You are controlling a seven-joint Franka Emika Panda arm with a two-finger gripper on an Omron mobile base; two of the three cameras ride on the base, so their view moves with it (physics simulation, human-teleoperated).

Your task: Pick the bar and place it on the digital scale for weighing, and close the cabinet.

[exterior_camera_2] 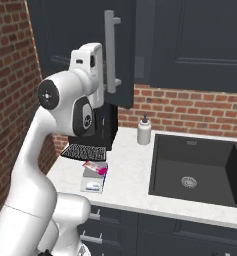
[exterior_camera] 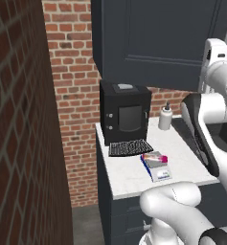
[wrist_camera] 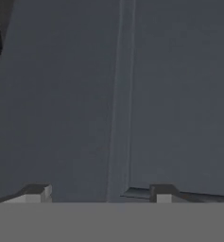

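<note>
The bar (exterior_camera: pixel 156 157) (exterior_camera_2: pixel 96 169), pale pink with a magenta end, lies on top of the digital scale (exterior_camera: pixel 158 173) (exterior_camera_2: pixel 92 186) near the counter's front edge. The navy cabinet (exterior_camera: pixel 148 38) hangs above, its door (exterior_camera_2: pixel 65 30) swung partly out with the grey bar handle (exterior_camera_2: pixel 110 50) facing the room. My hand (exterior_camera_2: pixel 89 62) is raised against that door, just left of the handle. In the hand view the door panel (wrist_camera: pixel 61 94) is very close, and my gripper (wrist_camera: pixel 99 196) is open with nothing between its tips.
A black boxy appliance (exterior_camera: pixel 124 112) stands at the counter's back, with a black ribbed mat (exterior_camera: pixel 130 148) in front of it. A white bottle (exterior_camera: pixel 165 117) (exterior_camera_2: pixel 144 131) stands by the dark sink (exterior_camera_2: pixel 200 170). A brick wall (exterior_camera: pixel 19 119) closes the left side.
</note>
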